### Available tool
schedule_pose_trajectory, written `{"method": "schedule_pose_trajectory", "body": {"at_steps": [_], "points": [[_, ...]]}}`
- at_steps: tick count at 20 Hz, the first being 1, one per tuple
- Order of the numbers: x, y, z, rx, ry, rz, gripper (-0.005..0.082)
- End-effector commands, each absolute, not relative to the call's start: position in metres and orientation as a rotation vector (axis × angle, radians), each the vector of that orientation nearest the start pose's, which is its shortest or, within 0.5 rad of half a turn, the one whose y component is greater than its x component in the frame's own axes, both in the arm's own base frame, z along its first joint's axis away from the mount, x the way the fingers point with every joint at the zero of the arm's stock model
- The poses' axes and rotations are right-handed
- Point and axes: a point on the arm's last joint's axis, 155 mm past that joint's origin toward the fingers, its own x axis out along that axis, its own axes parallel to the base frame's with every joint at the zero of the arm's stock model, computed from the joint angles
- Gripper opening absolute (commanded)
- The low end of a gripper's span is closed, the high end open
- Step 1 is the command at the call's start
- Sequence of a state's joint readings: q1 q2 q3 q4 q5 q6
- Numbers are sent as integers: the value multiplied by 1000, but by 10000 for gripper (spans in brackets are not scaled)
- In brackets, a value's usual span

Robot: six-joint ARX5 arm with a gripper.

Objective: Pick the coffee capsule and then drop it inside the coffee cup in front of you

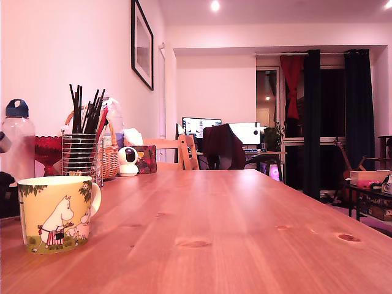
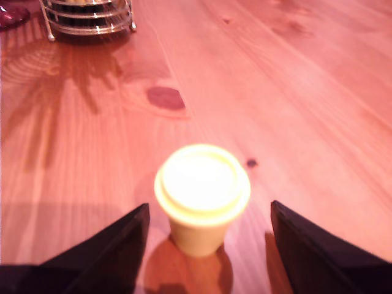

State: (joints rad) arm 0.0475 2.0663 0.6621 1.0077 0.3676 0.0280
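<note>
Wrist view, nearest: the pincer is seen spread wide, its two dark fingers standing either side of the coffee capsule with counter showing in both gaps; nothing is pinched yet. The capsule is a pale yellow cup shape, set upright on the counter with its wide rim uppermost, roughly midway between the fingers. The picture is soft, so whether the fingertips are already level with the capsule body cannot be told for certain.

Step in hand, as judged: closing on the capsule. It would be done best by keeping the fingers level with the tapered body below the rim, so that the rim can act as a stop against slipping. The closure should be kept centred, since a light capsule is likely to be tipped or pushed aside if one finger arrives first.

Farther off in the wrist view, the foot of a wire-mesh holder is seen.

Exterior view: the coffee cup stands upright at the near left of the counter, mouth open upward, handle toward the exterior view's right. Behind it the wire-mesh holder of black sticks and a clear bottle are noted. Part of the dark arm is shown at the left edge, behind the cup; the capsule is not shown there.
</note>
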Motion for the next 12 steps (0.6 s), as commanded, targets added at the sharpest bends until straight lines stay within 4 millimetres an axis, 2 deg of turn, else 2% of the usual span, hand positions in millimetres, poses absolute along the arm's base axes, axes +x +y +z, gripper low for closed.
{"method": "schedule_pose_trajectory", "body": {"at_steps": [1, 10, 12], "points": [[470, -46, 1, -55, 417, -329, 567], [470, -47, -4, -61, 449, -329, 562], [469, -47, -6, -62, 453, -329, 448]]}}
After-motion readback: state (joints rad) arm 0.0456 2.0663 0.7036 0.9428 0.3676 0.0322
